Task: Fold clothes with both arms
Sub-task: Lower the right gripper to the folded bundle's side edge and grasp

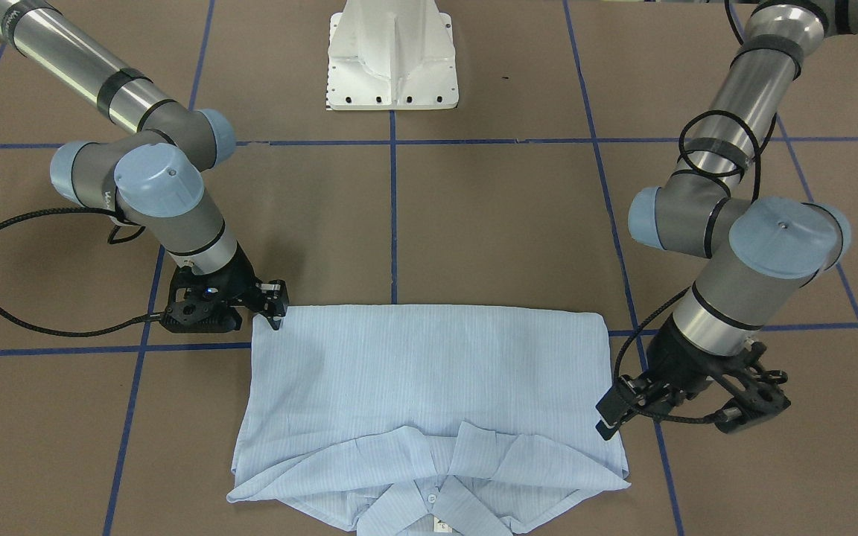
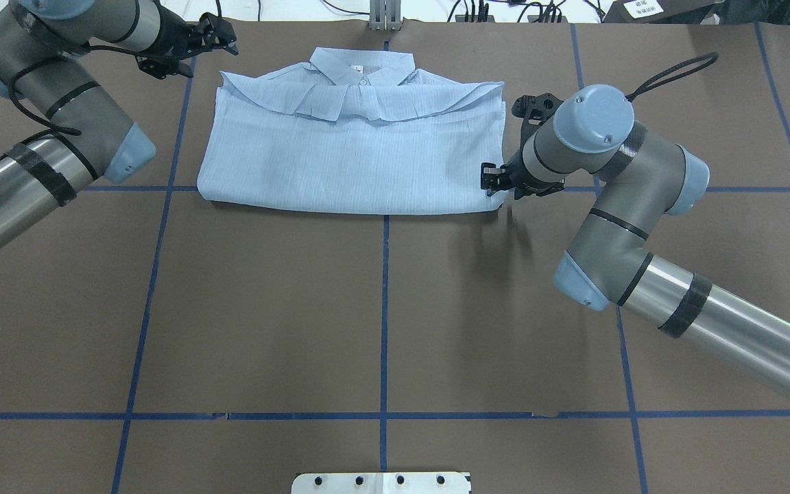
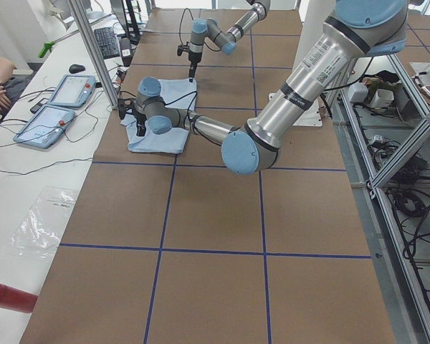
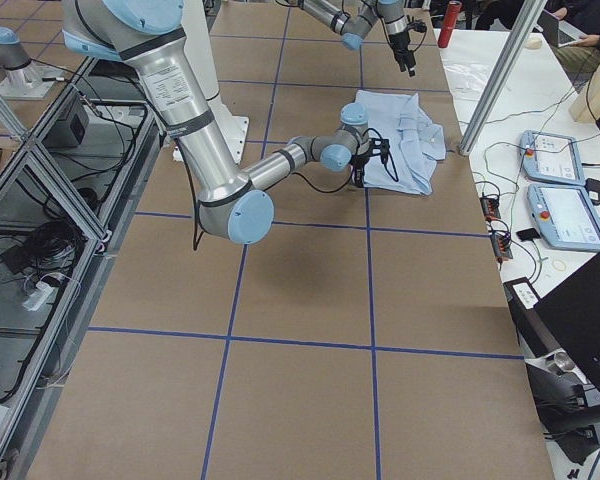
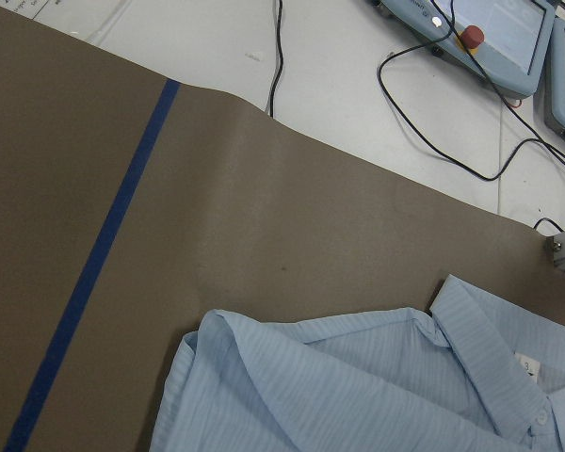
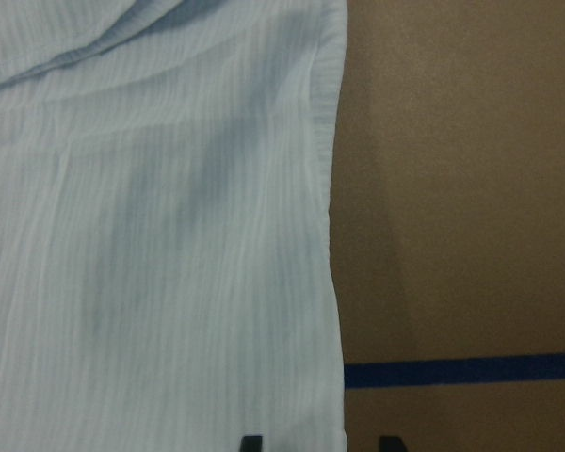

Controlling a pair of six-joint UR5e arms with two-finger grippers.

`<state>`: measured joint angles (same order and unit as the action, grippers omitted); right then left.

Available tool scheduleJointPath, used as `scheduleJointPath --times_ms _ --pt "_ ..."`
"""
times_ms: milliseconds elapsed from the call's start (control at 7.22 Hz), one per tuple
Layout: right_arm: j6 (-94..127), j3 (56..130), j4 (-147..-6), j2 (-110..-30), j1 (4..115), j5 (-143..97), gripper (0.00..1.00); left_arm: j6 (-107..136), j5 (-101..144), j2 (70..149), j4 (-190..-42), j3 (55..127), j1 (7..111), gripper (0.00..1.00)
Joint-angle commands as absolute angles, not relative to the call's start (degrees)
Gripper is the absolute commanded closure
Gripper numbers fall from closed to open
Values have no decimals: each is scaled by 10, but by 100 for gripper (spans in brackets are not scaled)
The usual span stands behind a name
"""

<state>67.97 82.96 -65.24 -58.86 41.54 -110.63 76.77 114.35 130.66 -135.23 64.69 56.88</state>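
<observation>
Because my right jaws stand apart at the lower right corner of the shirt (image 2: 361,151), I fear they grab only one layer; my left jaws, apart too, hang by its upper left corner.

shirt (image 2: 354,158): pale blue, folded flat, collar showing | left arm (image 2: 59,103), right arm (image 2: 614,226): flanking
</observation>
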Motion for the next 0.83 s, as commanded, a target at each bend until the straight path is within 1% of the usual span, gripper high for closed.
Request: scheduleJointPath --times_ms 0,139,416,693 --pt "679 835 -652 -588 416 -1112 100 768 1143 1303 -1353 648 569 1" --pt "679 837 -650 -590 417 -1111 100 768 1143 1303 -1353 648 569 1" --pt "680 879 -653 -605 418 -1151 100 769 1143 1303 -1353 650 570 1" --pt "681 949 -647 -679 417 -1151 100 782 1143 1289 -1353 676 569 1"
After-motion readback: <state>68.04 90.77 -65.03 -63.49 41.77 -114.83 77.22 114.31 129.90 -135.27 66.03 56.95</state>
